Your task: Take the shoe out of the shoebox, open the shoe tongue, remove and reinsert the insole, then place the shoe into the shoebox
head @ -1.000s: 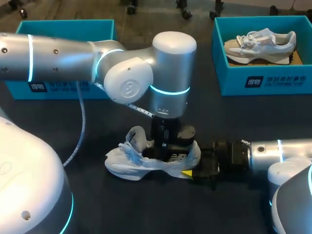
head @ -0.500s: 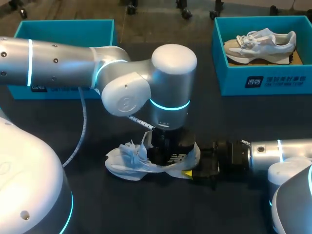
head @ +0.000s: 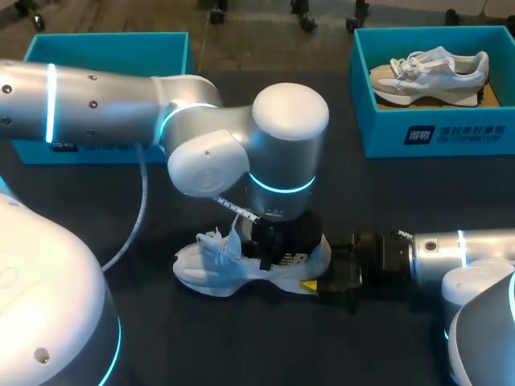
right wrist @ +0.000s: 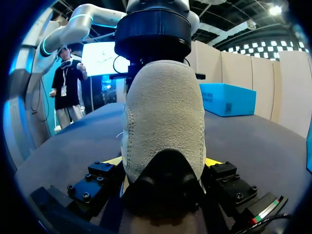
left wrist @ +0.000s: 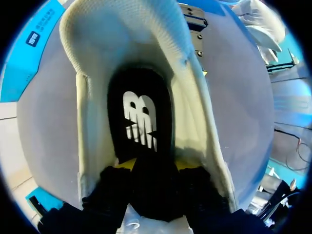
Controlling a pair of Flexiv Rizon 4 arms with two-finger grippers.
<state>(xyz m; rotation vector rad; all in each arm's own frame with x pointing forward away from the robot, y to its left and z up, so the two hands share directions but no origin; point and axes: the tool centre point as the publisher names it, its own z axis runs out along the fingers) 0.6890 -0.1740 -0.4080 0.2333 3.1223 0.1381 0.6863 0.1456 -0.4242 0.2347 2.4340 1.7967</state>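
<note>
Near the centre of the table (head: 241, 346), the shoe (head: 213, 269), judged light and soft-sided, is clamped at its stiffer heel, at 3 o'clock, by the right gripper (right wrist: 163, 163), while the thin, floppy insole (left wrist: 141, 122) is pinched at its heel end between the fingers (left wrist: 113, 187) of the left gripper (left wrist: 152, 168).

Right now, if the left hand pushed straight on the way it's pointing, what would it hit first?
The black insole inside the shoe: it lies directly ahead of the left hand, possibly already touching it; depth is hard to judge.
</note>
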